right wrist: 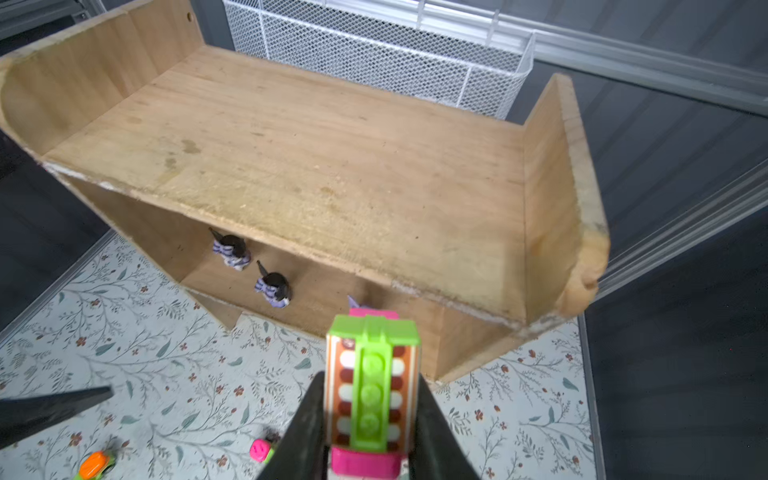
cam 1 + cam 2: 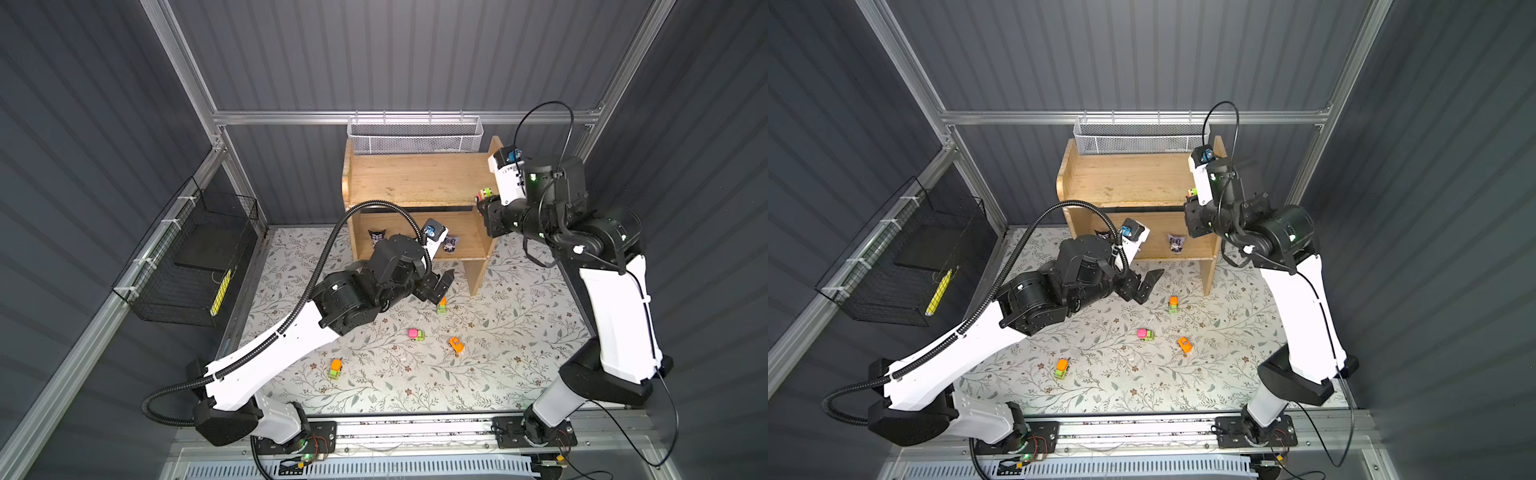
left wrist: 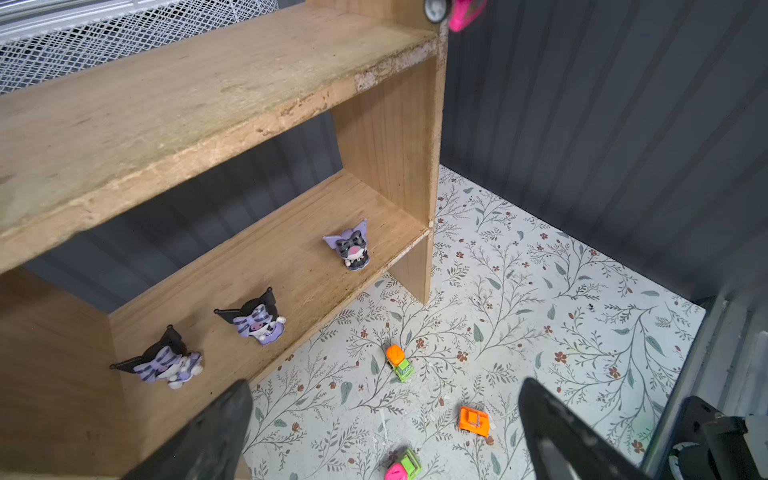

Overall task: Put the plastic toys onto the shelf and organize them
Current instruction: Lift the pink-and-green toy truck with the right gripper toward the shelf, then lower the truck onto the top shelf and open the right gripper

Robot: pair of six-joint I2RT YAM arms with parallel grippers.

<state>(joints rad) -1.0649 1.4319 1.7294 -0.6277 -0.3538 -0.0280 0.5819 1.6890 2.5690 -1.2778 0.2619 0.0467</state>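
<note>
**Toy car poised at the shelf's edge.** The right gripper [image 1: 369, 380] clamps a green-and-pink car [image 1: 372, 332] at the near right corner of the shelf [image 2: 415, 178]. The bare top tier lies left and farther back, and the car's long axis runs along the fingers [image 1: 307, 415] toward it. The right arm is plainly nearer. The left gripper [image 2: 441, 284], jaws wide and empty, hangs near an orange-and-green car [image 2: 441, 306] on the mat [image 2: 498, 353]. The right wrist view shows the held car's studded green top, while both top views show only a sliver. Only the left wrist view shows all three figurines [image 3: 257, 318] on the lower tier.

Left fingers [image 3: 552, 432] spread wide, held high; right fingers [image 1: 432, 432] pinched in, arm raised.
</note>
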